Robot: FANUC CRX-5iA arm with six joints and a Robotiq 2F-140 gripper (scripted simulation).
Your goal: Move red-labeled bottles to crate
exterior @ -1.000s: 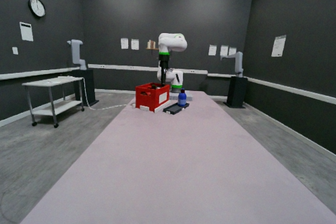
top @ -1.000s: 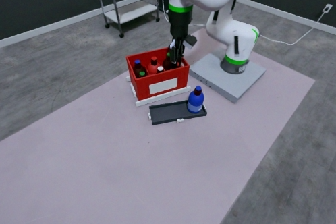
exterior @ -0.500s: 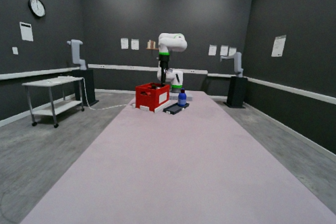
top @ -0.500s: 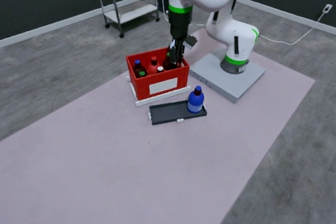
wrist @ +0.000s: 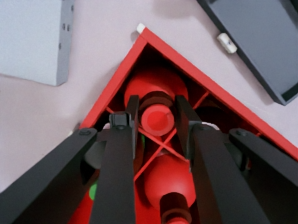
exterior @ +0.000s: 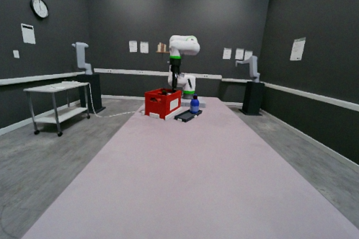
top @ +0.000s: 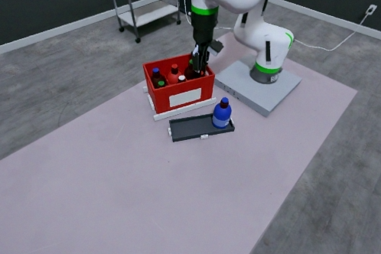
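The gripper [top: 197, 70] [exterior: 174, 88] [wrist: 157, 102] points down over the crate's corner nearest the robot base, shut on the neck of a red bottle [wrist: 157, 120]. That bottle stands upright, low inside the corner slot of the red crate [top: 161, 99] [exterior: 154, 108] [wrist: 175, 57]. A second red bottle [top: 174, 75] [wrist: 170, 180] stands in the crate. The crate stands level. The black tray [top: 191, 126] [exterior: 185, 116] [wrist: 250, 30] lies flat and holds one blue bottle [top: 222, 114] [exterior: 194, 105], upright at its end nearer the robot base. The slot floors are hidden.
Also in the crate are a blue-capped bottle [top: 156, 76], a green-capped one [top: 161, 83] and a white-capped one [top: 181, 79]; another green cap shows beside the gripper. White strips edge the crate. The grey base plate [top: 245, 86] [wrist: 30, 40] lies close to the crate.
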